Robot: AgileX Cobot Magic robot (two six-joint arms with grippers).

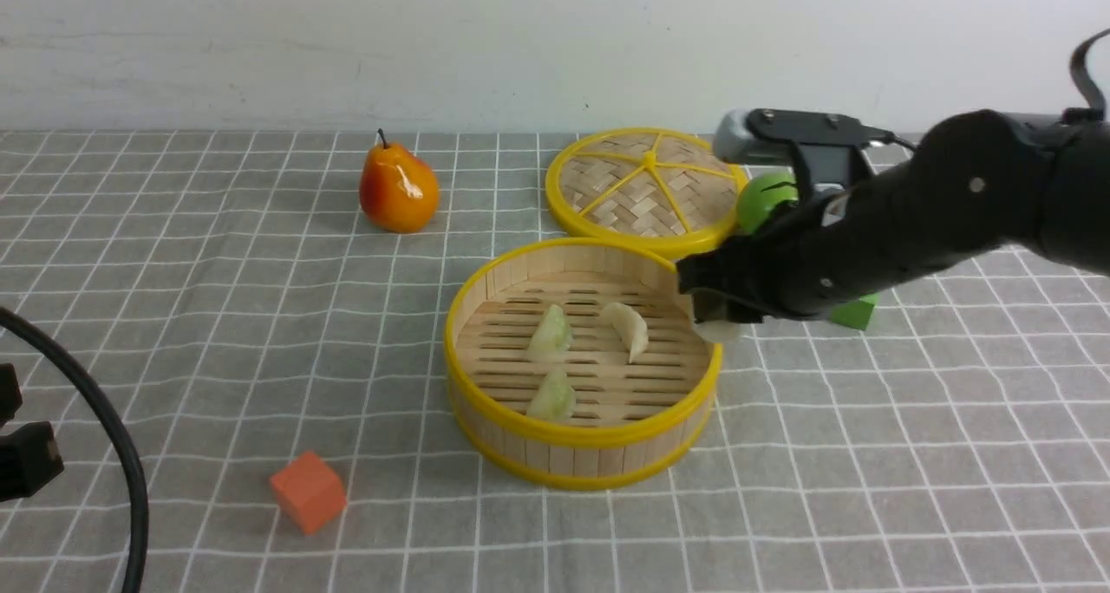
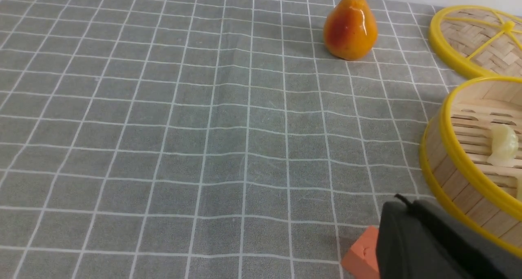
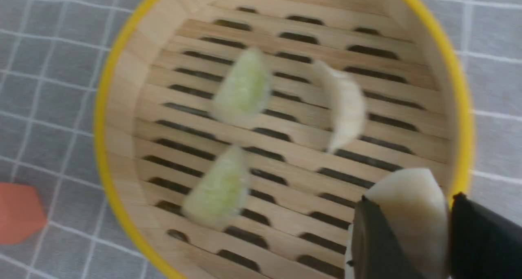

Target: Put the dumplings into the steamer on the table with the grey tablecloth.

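**Front view.** Steamer (image 1: 581, 454) stands on the grey tablecloth (image 1: 217, 316) that covers the surface (image 1: 867, 489). It contains two green dumplings (image 1: 551, 333) and one cream-white dumpling (image 1: 629, 329). Right pincer (image 1: 718, 316) is above the steamer's right rim, clamped on a fourth dumpling (image 1: 727, 329), which is white. Left pincer (image 1: 24, 456) is cut off by the frame edge; it is closed.

**Left wrist view.** Pear (image 2: 350, 28), woven lid (image 2: 477, 46), orange cube (image 2: 361, 256) and part of the steamer wall.

**Right wrist view.** Fourth dumpling is gripped between both fingers (image 3: 375, 246), over the slatted floor just inside the rim. The other three lie apart below.
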